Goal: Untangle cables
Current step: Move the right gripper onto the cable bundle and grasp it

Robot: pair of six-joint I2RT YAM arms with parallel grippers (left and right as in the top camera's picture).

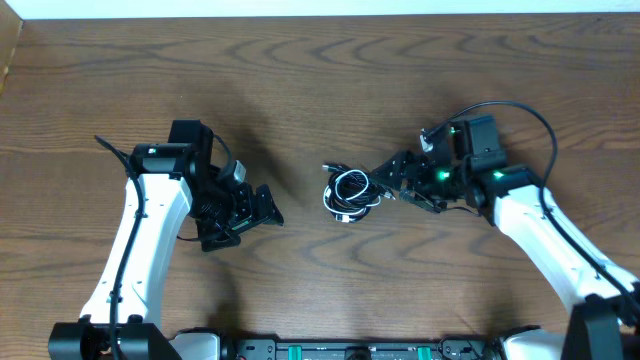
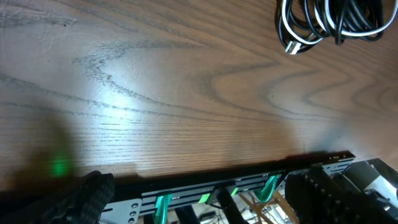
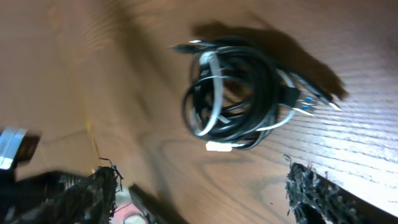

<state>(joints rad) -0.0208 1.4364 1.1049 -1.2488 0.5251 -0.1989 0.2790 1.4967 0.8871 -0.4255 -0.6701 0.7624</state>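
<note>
Overhead: black and white cables [image 1: 349,192] lie coiled on the table [image 1: 320,80] just before the right gripper [image 1: 392,182], fingers spread; left gripper [image 1: 255,218] spread too, well apart.

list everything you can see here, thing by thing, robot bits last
cables: one tangled bundle, black and white strands, exact number unclear, middle of the table
table: one, brown wood grain, under everything
rail: one, black with green bits, along the near edge
arms: two, white with black joints, left arm and right arm on either side of the bundle
left pincer: one, black, open, well apart from the bundle
right pincer: one, black, open, close beside the bundle, nothing between its fingers
</note>
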